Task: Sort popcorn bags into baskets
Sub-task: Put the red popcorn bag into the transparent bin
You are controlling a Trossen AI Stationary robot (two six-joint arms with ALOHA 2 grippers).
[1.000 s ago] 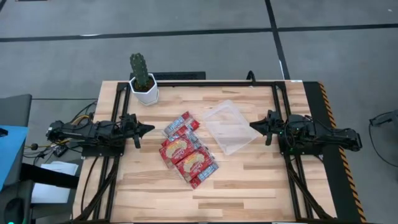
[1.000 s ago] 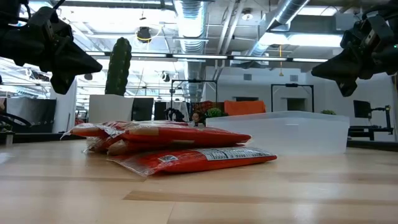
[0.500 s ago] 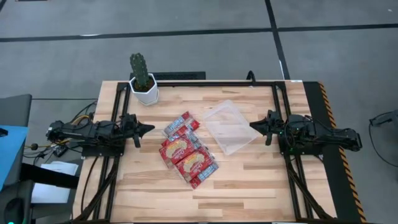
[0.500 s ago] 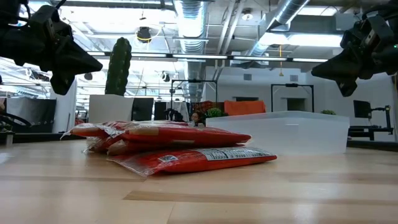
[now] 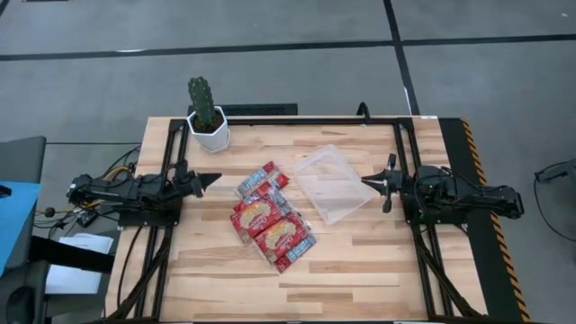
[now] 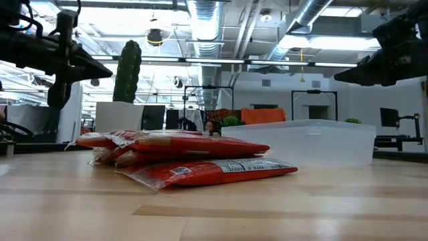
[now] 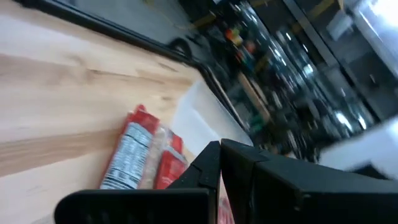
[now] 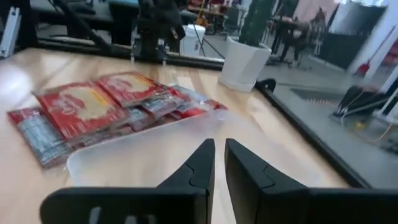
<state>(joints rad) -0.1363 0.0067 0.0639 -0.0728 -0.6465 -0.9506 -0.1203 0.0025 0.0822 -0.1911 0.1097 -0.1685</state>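
While both arms wait at the table's (image 5: pixel 360 256) sides, popcorn bags (image 5: pixel 270 220) piled mid-table, clear basket (image 5: pixel 331 183) touching at two o'clock, bare wood around, left gripper (image 5: pixel 214 179) at nine, right gripper (image 5: pixel 366 181) at three, left fingers pinched together, right slightly open, holding nothing.

overhead, table-level, two wrist views

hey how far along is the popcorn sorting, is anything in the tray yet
Nothing is sorted yet. The clear tray holds no packets, and the popcorn bags all lie heaped on the table beside it. Nothing is in hand: the left gripper hangs left of the heap and the right gripper at the tray's right edge, the left shut, the right slightly open, both holding nothing. Every bag remains to be moved.
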